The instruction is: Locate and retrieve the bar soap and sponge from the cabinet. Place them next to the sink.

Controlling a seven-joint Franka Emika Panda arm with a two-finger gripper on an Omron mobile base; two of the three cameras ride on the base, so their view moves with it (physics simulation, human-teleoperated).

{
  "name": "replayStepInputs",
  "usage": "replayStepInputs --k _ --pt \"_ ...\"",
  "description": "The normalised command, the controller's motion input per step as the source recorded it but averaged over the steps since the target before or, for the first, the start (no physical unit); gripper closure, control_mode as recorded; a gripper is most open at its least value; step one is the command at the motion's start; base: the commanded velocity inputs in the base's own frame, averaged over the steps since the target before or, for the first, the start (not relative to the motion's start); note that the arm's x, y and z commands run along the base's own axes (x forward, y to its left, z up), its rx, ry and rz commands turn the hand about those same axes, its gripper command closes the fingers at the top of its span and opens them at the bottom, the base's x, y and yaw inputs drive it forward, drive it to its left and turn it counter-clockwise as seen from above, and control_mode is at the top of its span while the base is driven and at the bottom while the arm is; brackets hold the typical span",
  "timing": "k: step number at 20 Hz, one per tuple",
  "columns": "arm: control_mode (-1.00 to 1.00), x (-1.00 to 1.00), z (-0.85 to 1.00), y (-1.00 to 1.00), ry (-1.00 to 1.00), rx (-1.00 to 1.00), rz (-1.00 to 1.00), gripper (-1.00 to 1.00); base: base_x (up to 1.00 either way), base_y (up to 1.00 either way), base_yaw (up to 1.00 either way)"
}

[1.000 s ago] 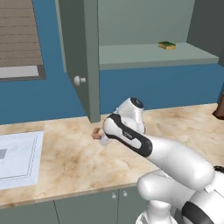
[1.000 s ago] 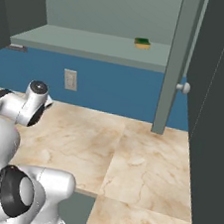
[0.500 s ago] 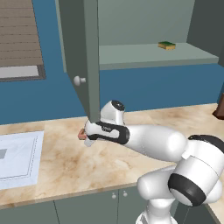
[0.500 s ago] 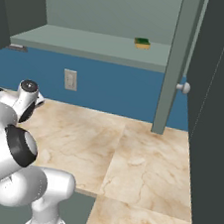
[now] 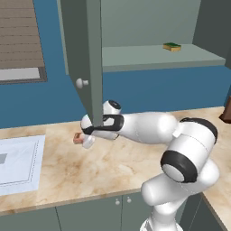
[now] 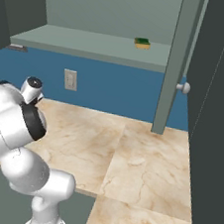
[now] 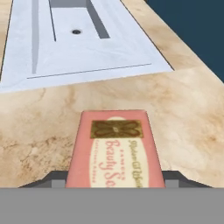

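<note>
Carrying the flat pinkish-red bar soap point(image 7: 114, 148) toward the pale white-grey rectangular sink point(image 7: 87, 39) — the first of two deliveries, judging by how things lie. Pinched between the dark fingertips point(image 7: 52, 180) of the two-finger gripper point(image 5: 82, 139), label side up, held low over the veined beige marble-look counter point(image 5: 90, 167) and short of the basin's near rim. Seen from the left base camera just beyond the lower edge of the tall grey-green cabinet door point(image 5: 83, 54) with its round pale knob point(image 5: 81, 83).

Next, probably: a short advance toward the sink, a lowering until the bar lies flat on the stone beside the rim (not in the basin), then a release. After that, back up for the dark green sponge with a yellow layer point(image 5: 172, 46), lying on the flat shelf of the grey-green wall cabinet point(image 5: 158, 56), well apart from the arm.

Hard to make out: only slivers of the fingertips visible either side of the bar, so contact judged from position — not seen outright. Height above the counter unclear. Soap a mere speck in the left base view.
</note>
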Motion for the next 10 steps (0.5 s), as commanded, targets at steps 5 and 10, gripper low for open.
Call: replayStepInputs --k 5,10 --pt "-1.0 0.18 -0.19 0.34 0.03 0.0 0.12 1.0 0.0 0.0 0.0" --pt "-1.0 0.1 -0.3 0.29 0.01 0.02 0.05 1.0 0.0 0.0 0.0"
